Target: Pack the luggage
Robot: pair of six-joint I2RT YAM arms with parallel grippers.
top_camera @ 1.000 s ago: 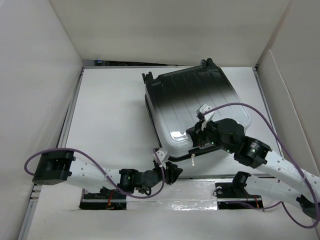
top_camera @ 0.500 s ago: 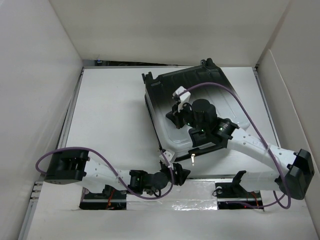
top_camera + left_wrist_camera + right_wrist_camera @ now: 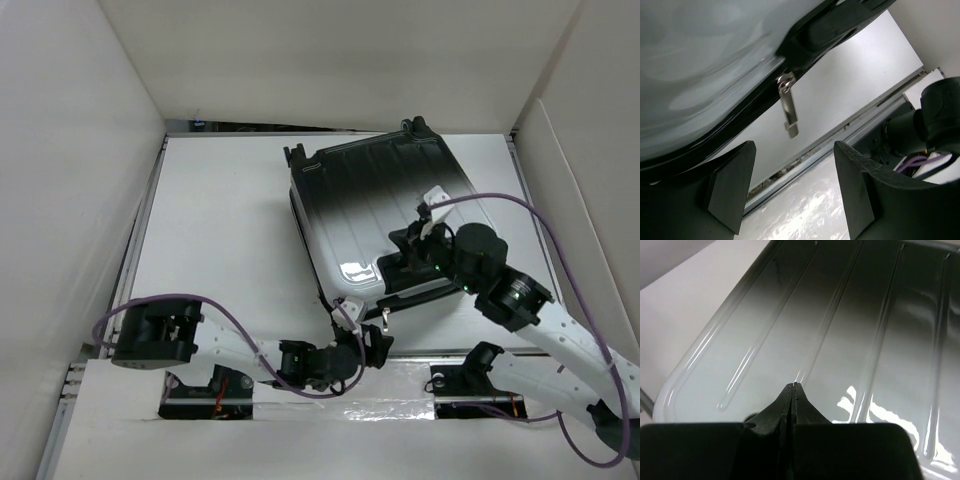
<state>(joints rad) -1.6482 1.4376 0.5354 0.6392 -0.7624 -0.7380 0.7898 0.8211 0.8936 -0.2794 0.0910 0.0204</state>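
Luggage (image 3: 385, 215): we see glossy ribbed hard shell on matte white table (image 3: 220, 225); left gripper (image 3: 793, 155) spread, right gripper (image 3: 793, 386) pressed together.

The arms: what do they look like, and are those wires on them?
The left arm and right arm are white links with black joints, each carrying a looping purple cable. The left gripper and right gripper have black, wedge-shaped fingers.

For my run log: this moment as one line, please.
luggage: lid down | left fingers: open, zipper pull ahead | right fingers: shut, over luggage
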